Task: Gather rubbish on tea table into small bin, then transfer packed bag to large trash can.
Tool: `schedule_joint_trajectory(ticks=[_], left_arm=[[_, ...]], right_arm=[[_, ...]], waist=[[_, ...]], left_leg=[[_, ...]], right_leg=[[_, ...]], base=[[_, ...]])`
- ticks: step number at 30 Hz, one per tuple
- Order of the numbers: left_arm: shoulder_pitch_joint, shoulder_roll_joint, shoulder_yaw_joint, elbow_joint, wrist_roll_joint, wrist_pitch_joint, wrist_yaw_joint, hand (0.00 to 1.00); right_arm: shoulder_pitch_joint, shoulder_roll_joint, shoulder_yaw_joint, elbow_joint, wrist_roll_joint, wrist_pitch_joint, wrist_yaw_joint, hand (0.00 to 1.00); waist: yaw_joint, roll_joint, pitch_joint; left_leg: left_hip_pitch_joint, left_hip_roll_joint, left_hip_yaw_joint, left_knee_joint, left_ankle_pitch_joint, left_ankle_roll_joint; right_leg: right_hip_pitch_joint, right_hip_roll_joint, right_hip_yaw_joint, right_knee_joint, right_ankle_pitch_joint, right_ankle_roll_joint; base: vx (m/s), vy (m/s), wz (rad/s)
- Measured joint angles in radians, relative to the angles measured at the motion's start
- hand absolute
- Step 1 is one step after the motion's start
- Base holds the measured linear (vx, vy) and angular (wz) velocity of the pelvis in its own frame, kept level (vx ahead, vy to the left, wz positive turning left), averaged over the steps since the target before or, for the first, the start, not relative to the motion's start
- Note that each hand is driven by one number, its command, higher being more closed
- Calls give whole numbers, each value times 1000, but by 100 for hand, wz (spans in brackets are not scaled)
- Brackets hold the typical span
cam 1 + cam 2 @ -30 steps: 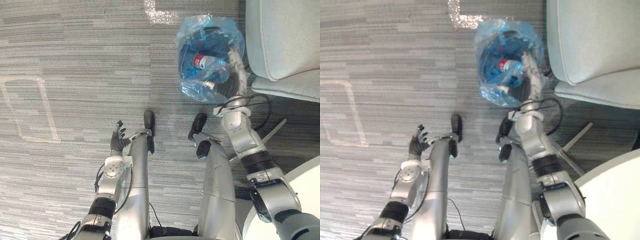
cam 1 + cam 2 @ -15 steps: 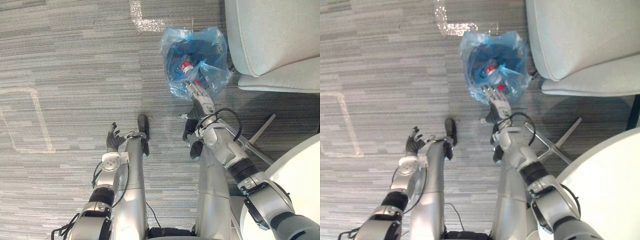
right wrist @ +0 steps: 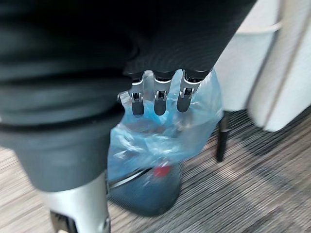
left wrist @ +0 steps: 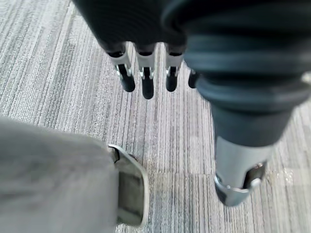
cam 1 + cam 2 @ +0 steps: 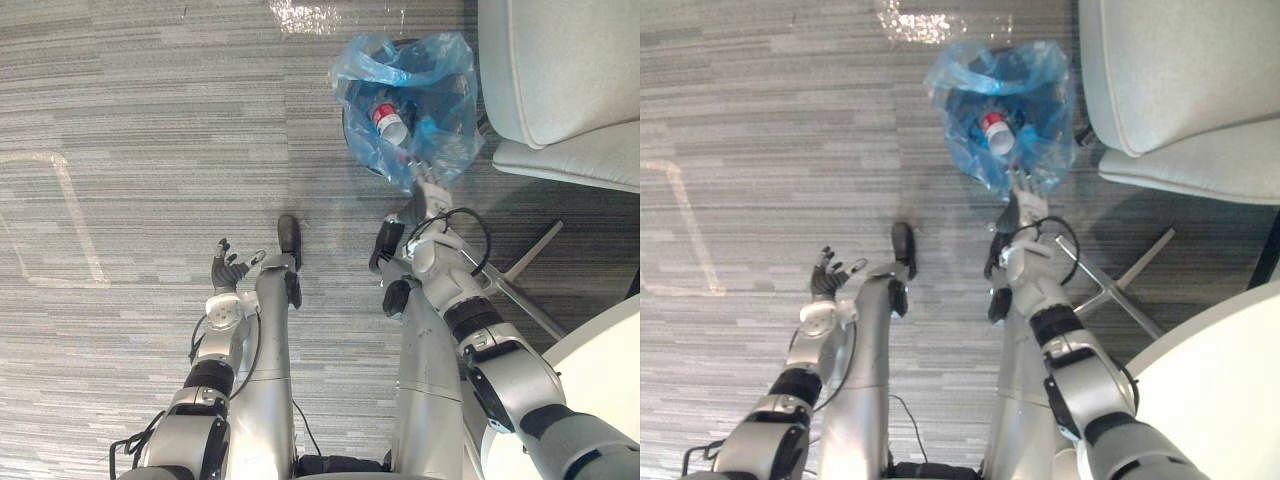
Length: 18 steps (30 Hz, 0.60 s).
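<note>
Right hand (image 5: 427, 186) is holding its fingers straight, tips right at the blue bag (image 5: 445, 110). Left hand (image 5: 228, 272) is hanging well away from it, fingers spread. Bottle (image 5: 388, 121) label's too small to read.

The floor (image 5: 150, 100) is grey carpet in fine stripes, matt and rough, with a glossy, wrinkled patch of clear tape (image 5: 300, 15) catching the light. The bag (image 5: 450, 130) is thin blue plastic, see-through, crinkled and shiny on its folds. Inside it lies a clear plastic bottle (image 5: 390, 124) with a smooth red cap. The bin (image 3: 146, 196) under the bag is dark and matt, with a fine grain that may be mesh. The chair (image 5: 570, 70) is covered in pale grey cloth, matt and even, on black legs (image 5: 530, 262). The bench (image 5: 600, 360) is smooth and white. The left robot hand (image 5: 227, 268) and right robot hand (image 5: 428, 185) have silvery metal fingers (image 4: 146, 73) with dark matt tips and ribbed, rubbery black covers.
</note>
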Motion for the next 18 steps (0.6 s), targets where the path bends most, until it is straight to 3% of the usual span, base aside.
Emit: schedule_joint_trajectory(ticks=[2, 3, 18], left_arm=[[-7, -4, 6, 1, 0, -1, 2, 0], [-12, -6, 6, 1, -2, -5, 1, 0], [-40, -8, 11, 24, -29, -3, -1, 0]], right_arm=[[-12, 7, -12, 30, 0, 8, 3, 0], [-19, 8, -13, 51, 0, 8, 9, 100], [-49, 37, -3, 121, 24, -17, 51, 100]], waist=[[0, 0, 0], [0, 1, 0], [3, 1, -1]], left_leg=[[-9, -6, -9, 1, 2, -3], [-18, -11, -19, 1, 6, -5], [-37, -14, -33, 16, 10, -9]], right_leg=[[-9, -5, -4, 11, -8, -1], [-15, -12, -15, 22, -15, -2], [-34, -13, -18, 52, -23, -3]], base=[[5, -3, 16], [5, -8, 20], [0, -3, 3]])
